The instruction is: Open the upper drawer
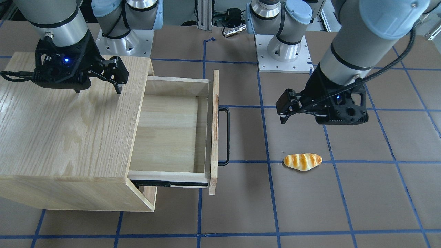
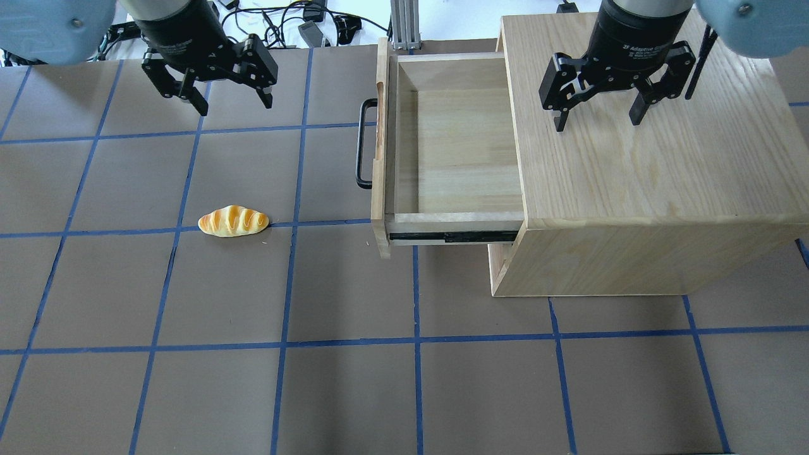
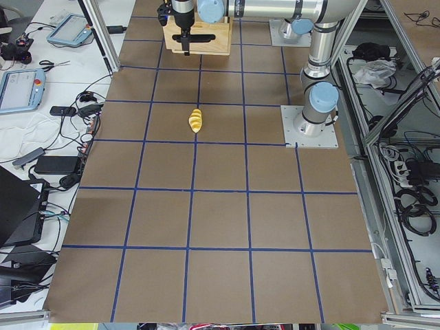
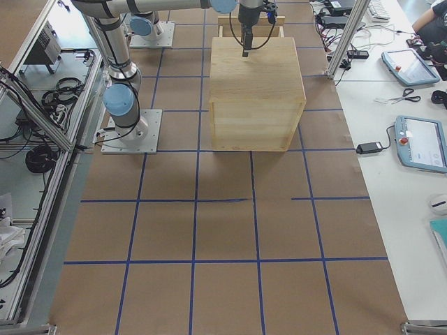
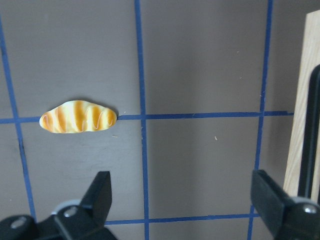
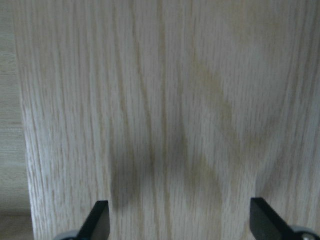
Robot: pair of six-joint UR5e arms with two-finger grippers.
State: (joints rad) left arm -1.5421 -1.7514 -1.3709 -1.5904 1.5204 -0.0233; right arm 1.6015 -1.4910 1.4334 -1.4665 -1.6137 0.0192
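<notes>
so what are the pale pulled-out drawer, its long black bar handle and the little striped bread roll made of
Pale pulled-out upper drawer: light wood, matte, with faint grain and plank seams. Long black bar handle: probably metal with a black satin coating, thin and uniformly dark. Small orange-striped bread roll: likely moulded plastic or foam, judging by its smooth, glossy surface.

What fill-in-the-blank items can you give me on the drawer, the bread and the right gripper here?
The upper drawer is ____, not shut, and empty. The right gripper hangs above the ____ top, fingers spread. The bread roll lies on the ____, outside the drawer.
Missing words: open; cabinet; table.
</notes>
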